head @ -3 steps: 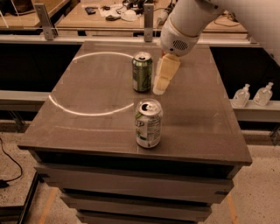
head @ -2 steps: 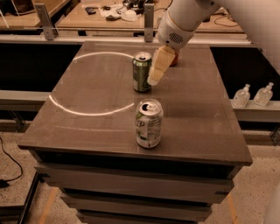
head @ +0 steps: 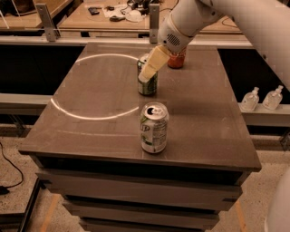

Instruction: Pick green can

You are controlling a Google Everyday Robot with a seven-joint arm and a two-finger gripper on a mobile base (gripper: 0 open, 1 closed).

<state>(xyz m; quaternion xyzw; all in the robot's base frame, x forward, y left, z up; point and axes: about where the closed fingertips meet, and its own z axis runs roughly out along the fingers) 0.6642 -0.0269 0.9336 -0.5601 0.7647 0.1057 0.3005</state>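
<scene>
The green can point(head: 148, 86) stands upright on the grey table point(head: 90, 95), a little behind its middle. My gripper point(head: 145, 76) comes down from the white arm at the upper right and sits right at the can's top, covering its upper part from this view. A silver-white can with green lettering point(head: 154, 128) stands nearer the front edge. A red can point(head: 176, 60) stands behind, partly hidden by the arm.
Two small white bottles point(head: 262, 99) stand on a low shelf to the right. A bench with cables and clutter point(head: 113, 11) runs along the back. A bright ring of light point(head: 97, 86) lies on the table's left half.
My gripper has moved left, from beside the green can's right side to over its top. The cans have not moved.
</scene>
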